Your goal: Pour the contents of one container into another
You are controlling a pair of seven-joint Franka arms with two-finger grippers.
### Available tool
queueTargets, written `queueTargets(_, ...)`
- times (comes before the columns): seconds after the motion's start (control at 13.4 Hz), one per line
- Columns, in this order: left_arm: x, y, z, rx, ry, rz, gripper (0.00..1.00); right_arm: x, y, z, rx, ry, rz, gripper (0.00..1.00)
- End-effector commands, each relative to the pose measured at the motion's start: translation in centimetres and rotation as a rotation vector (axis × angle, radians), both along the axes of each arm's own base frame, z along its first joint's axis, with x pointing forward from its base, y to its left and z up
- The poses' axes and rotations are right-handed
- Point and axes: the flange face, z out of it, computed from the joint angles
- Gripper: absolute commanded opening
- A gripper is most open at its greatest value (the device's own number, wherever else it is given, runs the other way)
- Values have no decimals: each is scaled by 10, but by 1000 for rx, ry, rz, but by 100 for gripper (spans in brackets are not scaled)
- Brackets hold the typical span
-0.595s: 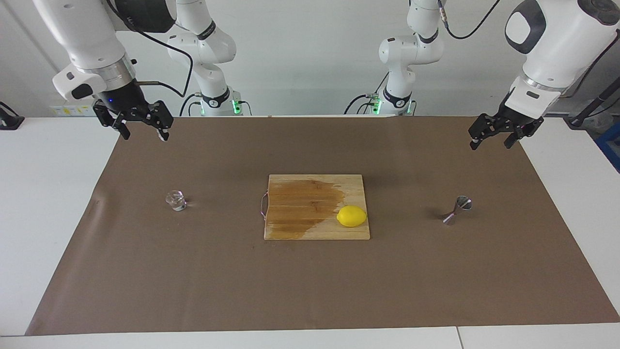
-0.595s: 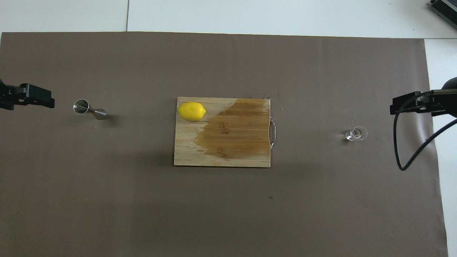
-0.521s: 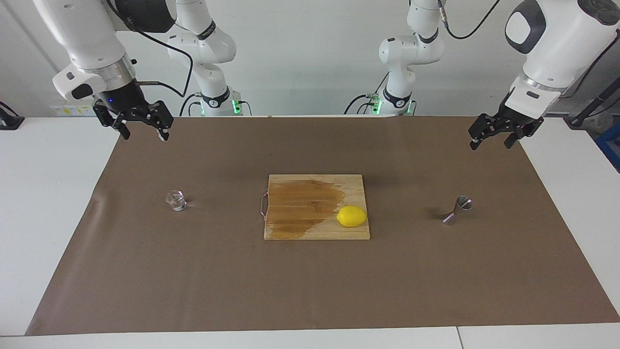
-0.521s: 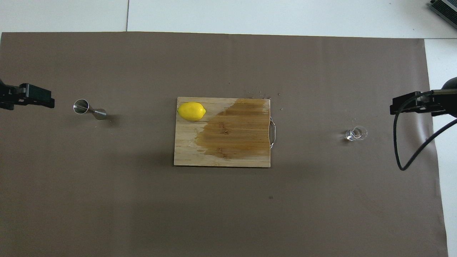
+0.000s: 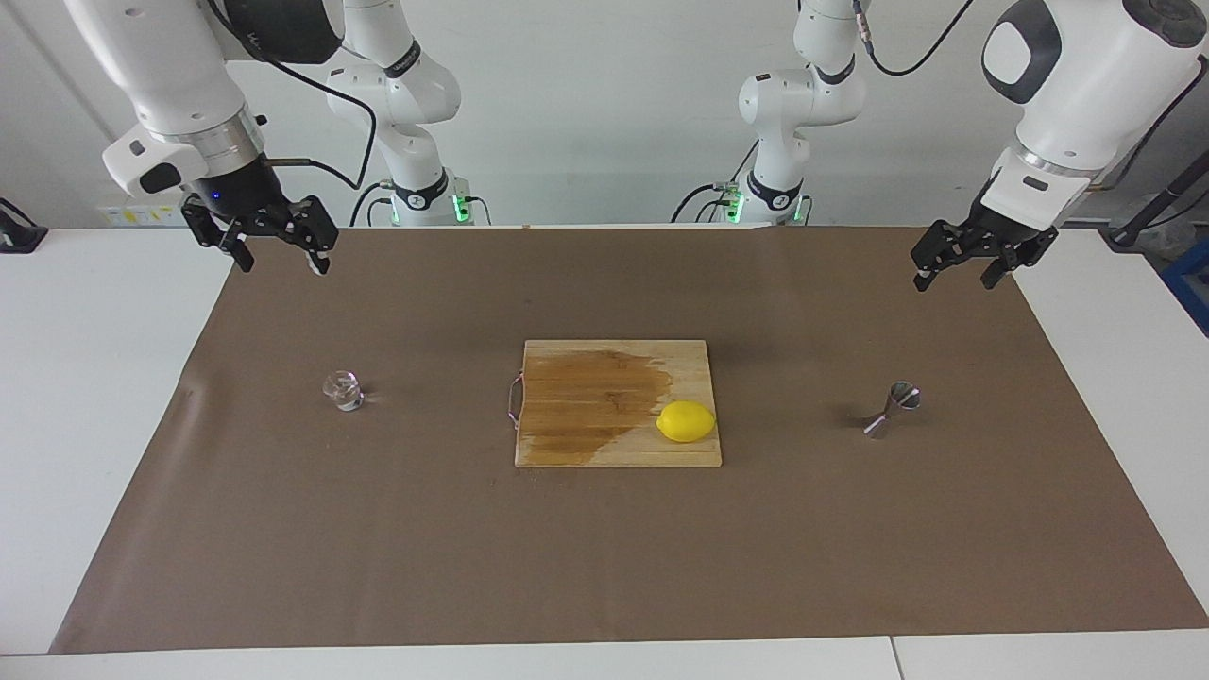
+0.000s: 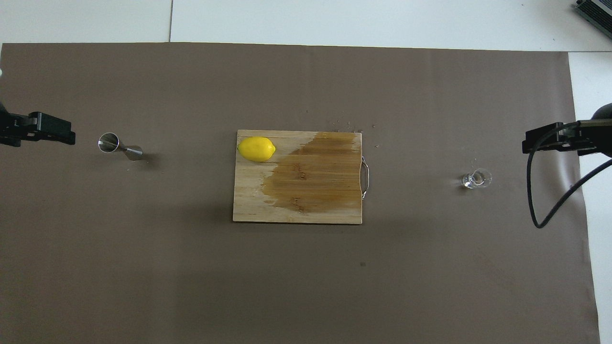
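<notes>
Facing view: both grippers are held raised and wide open, empty. Below the right gripper [image 5: 280,261] the glass cup [image 5: 343,390] is seen; below the left gripper [image 5: 955,276], the jigger [image 5: 890,410]. Between them a cutting board [image 5: 604,444] with a lemon [image 5: 686,421] is set.

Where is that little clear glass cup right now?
The small clear faceted glass cup stands on the brown paper mat, toward the right arm's end, beside the wooden cutting board.
</notes>
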Motion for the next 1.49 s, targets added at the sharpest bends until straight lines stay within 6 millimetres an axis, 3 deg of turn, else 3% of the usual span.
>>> queueTargets(0.0,-11,-2,2,15,1,-13,100,-8,-2,1,25,-3,2,100)
queueTargets(0.45,-12,7,4,-126,34,55,100,-8,-2,1,25,-3,2,100)
queueTargets(0.74,6,41,-1,-366,178,374,100,-8,-2,1,25,-3,2,100)
queueTargets(1.12,42,77,-40,-625,426,724,100,-8,-2,1,25,-3,2,100)
queueTargets(1.41,50,77,-47,-774,636,996,100,-8,-2,1,25,-3,2,100)
